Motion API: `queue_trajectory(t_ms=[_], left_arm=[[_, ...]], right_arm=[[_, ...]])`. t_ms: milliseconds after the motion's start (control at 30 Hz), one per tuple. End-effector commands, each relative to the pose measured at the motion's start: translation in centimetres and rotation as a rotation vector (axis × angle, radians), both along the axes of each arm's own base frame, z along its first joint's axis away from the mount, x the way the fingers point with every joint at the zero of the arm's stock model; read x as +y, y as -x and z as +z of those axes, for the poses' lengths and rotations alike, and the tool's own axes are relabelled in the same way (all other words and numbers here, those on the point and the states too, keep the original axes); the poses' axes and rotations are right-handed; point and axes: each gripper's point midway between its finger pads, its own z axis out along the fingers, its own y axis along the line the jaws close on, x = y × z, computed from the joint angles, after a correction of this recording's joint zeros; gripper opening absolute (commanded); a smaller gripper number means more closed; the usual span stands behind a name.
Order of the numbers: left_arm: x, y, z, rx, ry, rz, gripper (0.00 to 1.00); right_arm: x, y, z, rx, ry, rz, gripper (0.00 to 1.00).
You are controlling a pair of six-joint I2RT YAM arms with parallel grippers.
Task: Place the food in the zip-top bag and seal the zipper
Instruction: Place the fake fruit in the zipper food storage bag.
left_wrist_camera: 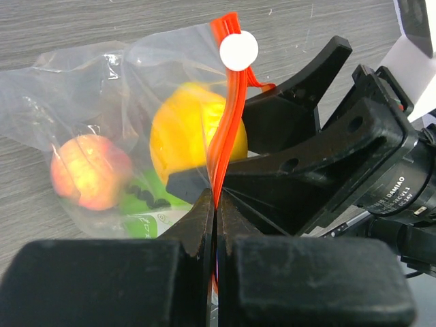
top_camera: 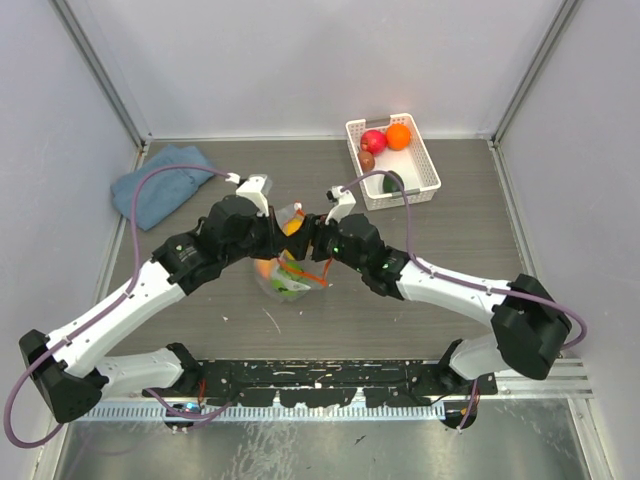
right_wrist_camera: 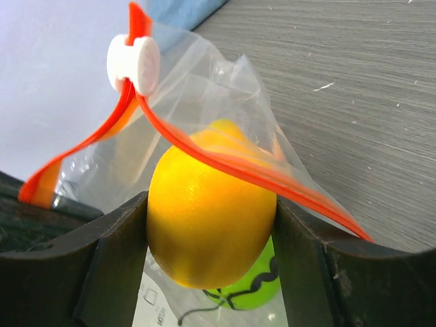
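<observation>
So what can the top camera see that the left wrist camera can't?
Only the top view: the white basket with an orange fruit in it, and the blue cloth. Only the left wrist view: the left gripper pinched shut right on the red-orange zipper. Both: the clear bag, the yellow fruit and the right gripper holding it.

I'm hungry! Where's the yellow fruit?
In the right wrist view, the yellow fruit sits gripped in the right end effector, at the mouth of the zip-top bag.
</observation>
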Motion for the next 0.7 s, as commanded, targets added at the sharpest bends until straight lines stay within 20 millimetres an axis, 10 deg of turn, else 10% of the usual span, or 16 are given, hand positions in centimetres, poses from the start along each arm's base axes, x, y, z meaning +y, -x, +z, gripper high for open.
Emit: queue_trajectory(t_ms=[0, 667], left_arm=[[-1.1, -0.5, 1.6, -0.038, 0.089, 0.0, 0.0], [1.0, -0.9, 0.8, -0.048, 0.09, 0.124, 0.0]], right_arm=[[1.2, -1.5, 3.1, -0.03, -0.159, -0.065, 0.51], [4.4, -1.8, 2.7, 0.0, -0.153, -0.006, 0.82]])
